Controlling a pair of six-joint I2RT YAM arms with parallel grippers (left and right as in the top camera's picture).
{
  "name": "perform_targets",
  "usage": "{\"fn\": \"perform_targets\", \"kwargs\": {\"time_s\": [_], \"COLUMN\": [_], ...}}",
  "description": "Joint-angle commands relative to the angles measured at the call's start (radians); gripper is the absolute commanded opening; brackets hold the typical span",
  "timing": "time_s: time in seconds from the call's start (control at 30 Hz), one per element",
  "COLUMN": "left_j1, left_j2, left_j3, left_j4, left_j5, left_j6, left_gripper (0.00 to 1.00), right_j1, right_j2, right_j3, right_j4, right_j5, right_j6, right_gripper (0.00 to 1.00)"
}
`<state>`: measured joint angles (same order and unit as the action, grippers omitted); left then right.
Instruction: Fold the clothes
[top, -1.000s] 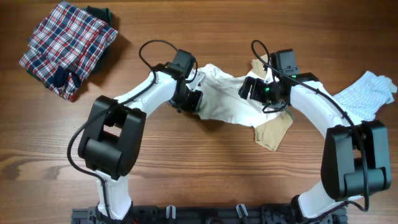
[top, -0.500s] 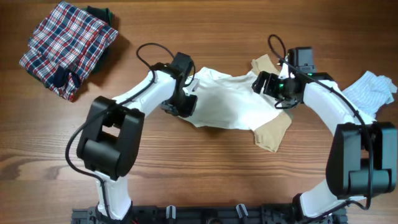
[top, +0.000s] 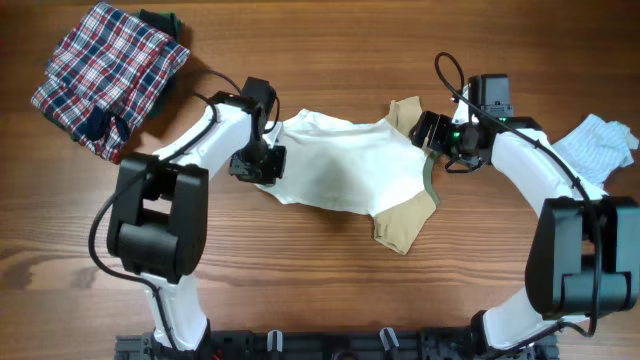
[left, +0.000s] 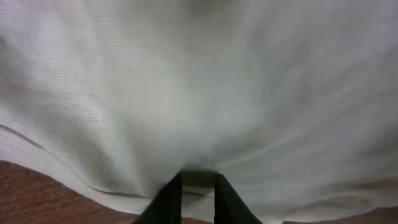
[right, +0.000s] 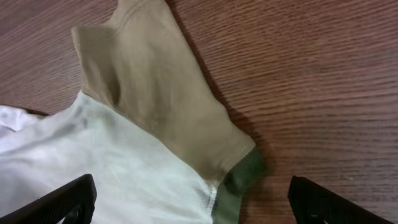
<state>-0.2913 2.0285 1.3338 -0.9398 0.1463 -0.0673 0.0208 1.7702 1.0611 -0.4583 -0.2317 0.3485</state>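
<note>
The wooden counter (top: 330, 300) carries everything. The left arm (top: 205, 145) and the right arm (top: 530, 165) both reach in toward the middle, one from each side.

Between them lies the cream-white top (top: 335, 170), opened out fairly flat. Its long axis runs across the counter from one arm to the other. A plaid pile (top: 105, 70) sits well apart at the far left corner. A pale blue striped garment (top: 600, 145) lies beside the right arm, untouched.

One tan sleeve (top: 405, 112) points away from the robot just beside the right wrist. The other tan sleeve (top: 400, 225) trails toward the robot's base. A thin olive edge (top: 432, 185) runs along the top's right side between them, and the right wrist view shows the olive neckband where it meets a sleeve.

The left jaws are nearly closed and pinch a fold of the cream cloth at the top's left edge, with wrinkles fanning out from the grip. The right jaws stand wide open and hold nothing. The cream body lies between them, and the sleeve runs straight ahead and a little left.

In my judgement the next move depends on that right end. The right arm is much the nearer to the sleeve and olive edge, while the left jaws anchor the opposite end of the same axis.
</note>
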Motion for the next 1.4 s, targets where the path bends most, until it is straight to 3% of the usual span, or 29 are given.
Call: {"fn": "perform_targets", "kwargs": {"time_s": [0.0, 0.1, 0.27, 0.33, 0.4, 0.57, 0.67, 0.8, 0.97, 1.0, 1.03, 1.27, 1.37], "left_j1": [-0.029, -0.045, -0.043, -0.027, -0.002, 0.049, 0.043, 0.018, -0.021, -0.032, -0.037, -0.047, -0.047], "left_j2": [0.015, -0.026, -0.138, -0.163, -0.166, -0.166, -0.166, -0.158, -0.117, -0.100, -0.090, -0.031, -0.006], "left_j3": [-0.024, -0.016, -0.005, -0.005, -0.005, -0.005, -0.005, -0.005, -0.005, -0.005, -0.005, -0.005, -0.005], "left_j4": [-0.004, -0.003, 0.047, 0.073, 0.085, 0.123, 0.205, 0.278, 0.350, 0.377, 0.392, 0.446, 0.504], "left_j5": [-0.077, -0.077, -0.078, -0.077, -0.077, -0.068, 0.023, 0.078, 0.078, 0.093, 0.117, 0.130, 0.130], "left_j6": [-0.018, -0.018, -0.017, -0.018, -0.020, -0.018, 0.014, 0.014, 0.015, 0.026, 0.050, 0.060, 0.060], "left_gripper": [0.23, 0.30, 0.75, 0.75, 0.83, 0.84, 0.83, 0.71, 0.45, 0.34, 0.31, 0.30, 0.27], "right_j1": [-0.002, -0.002, -0.002, -0.002, -0.002, -0.002, -0.002, 0.003, 0.006, 0.006, 0.006, 0.006, 0.006], "right_j2": [0.019, 0.019, 0.019, 0.019, 0.019, 0.019, 0.019, 0.019, 0.019, 0.019, 0.019, 0.019, 0.019], "right_j3": [0.018, 0.018, 0.018, 0.018, 0.018, 0.020, 0.022, 0.022, 0.022, 0.022, 0.022, 0.022, 0.022], "right_j4": [0.017, 0.017, 0.021, 0.020, 0.017, 0.022, 0.059, 0.085, 0.084, 0.084, 0.084, 0.081, 0.076], "right_j5": [-0.029, -0.028, -0.027, -0.005, 0.011, 0.003, -0.119, -0.233, -0.233, -0.233, -0.233, -0.239, -0.257], "right_j6": [-0.034, -0.031, -0.031, -0.031, -0.031, -0.031, -0.034, -0.035, -0.037, -0.037, -0.037, -0.034, -0.032], "right_gripper": [1.00, 1.00, 1.00, 1.00, 1.00, 1.00, 1.00, 1.00, 0.96, 0.93, 0.93, 0.93, 0.81]}}
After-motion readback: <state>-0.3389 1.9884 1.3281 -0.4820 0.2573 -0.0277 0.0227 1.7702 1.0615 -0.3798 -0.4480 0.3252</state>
